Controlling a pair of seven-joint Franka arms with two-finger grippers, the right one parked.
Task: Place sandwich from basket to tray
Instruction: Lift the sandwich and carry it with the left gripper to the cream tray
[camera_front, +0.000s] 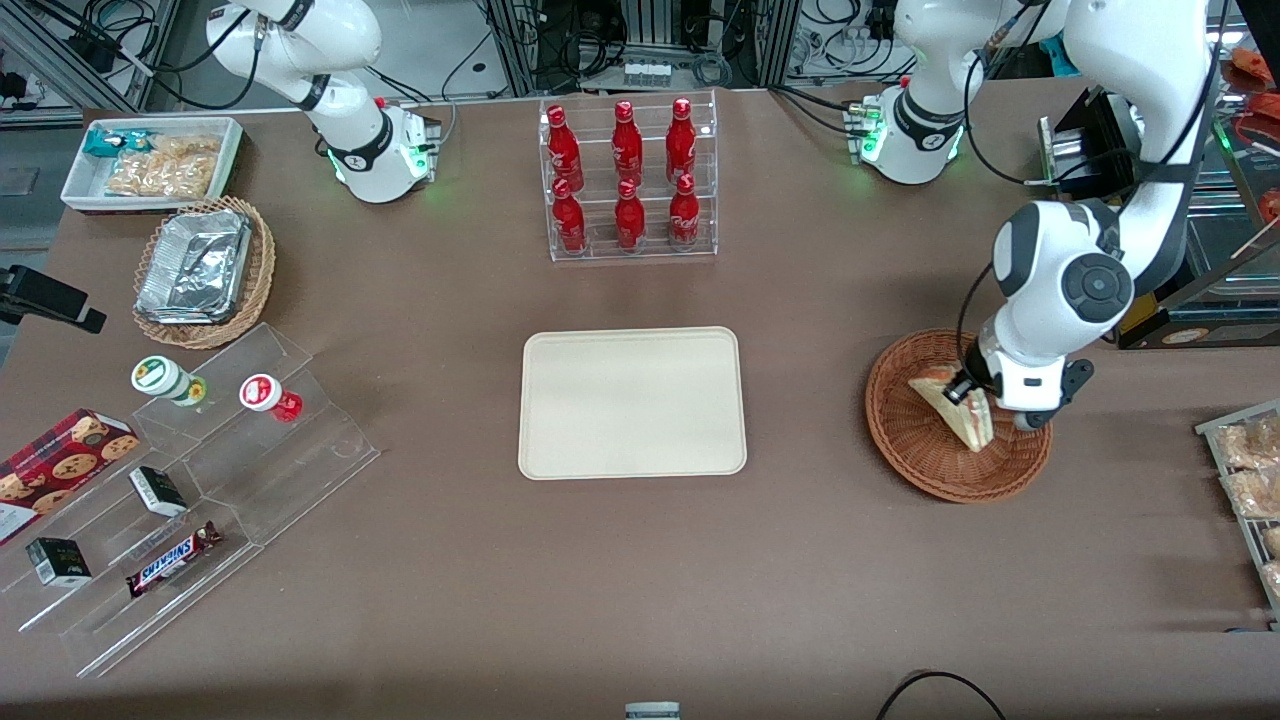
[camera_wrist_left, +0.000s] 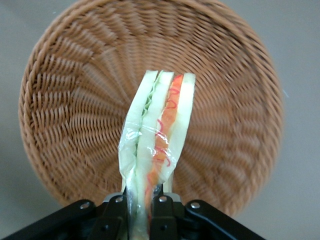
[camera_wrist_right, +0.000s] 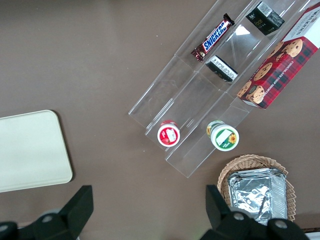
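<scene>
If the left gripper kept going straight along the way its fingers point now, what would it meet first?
The gripper, shut on the sandwich, points down into the basket. Going straight on, the sandwich's free end would probably press into the basket's woven floor first; how much gap remains is unclear.

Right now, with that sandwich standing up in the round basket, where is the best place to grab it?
Across its flat bread faces, from above. The sandwich stands on edge in the basket, so its thin layered edge faces up and fits between two fingers. The gripper is shut on it that way.
</scene>
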